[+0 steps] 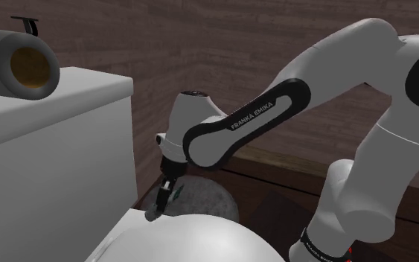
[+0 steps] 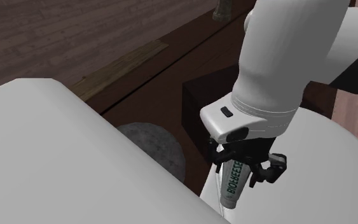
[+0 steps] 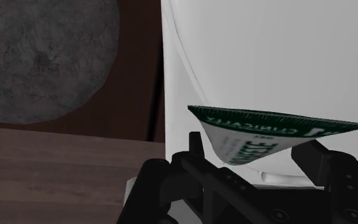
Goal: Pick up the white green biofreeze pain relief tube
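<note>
My jaws are clamped on the white tube [image 3: 260,135], and its green crimped end is fanned out flat between them. In the second exterior view I can read green BIOFREEZE lettering [image 2: 233,181] running down the tube, which hangs tilted below the hand. Just under it is a white rounded surface [image 3: 266,51]. I cannot tell whether the tube's lower tip touches it. Past that surface's edge lies a grey round mat [image 3: 37,57]. Farther off, the shoulder view shows a white cabinet [image 1: 44,149] with a grey cylinder [image 1: 14,63] lying on top. Behind them is a brown wood-plank wall [image 1: 200,45].
</note>
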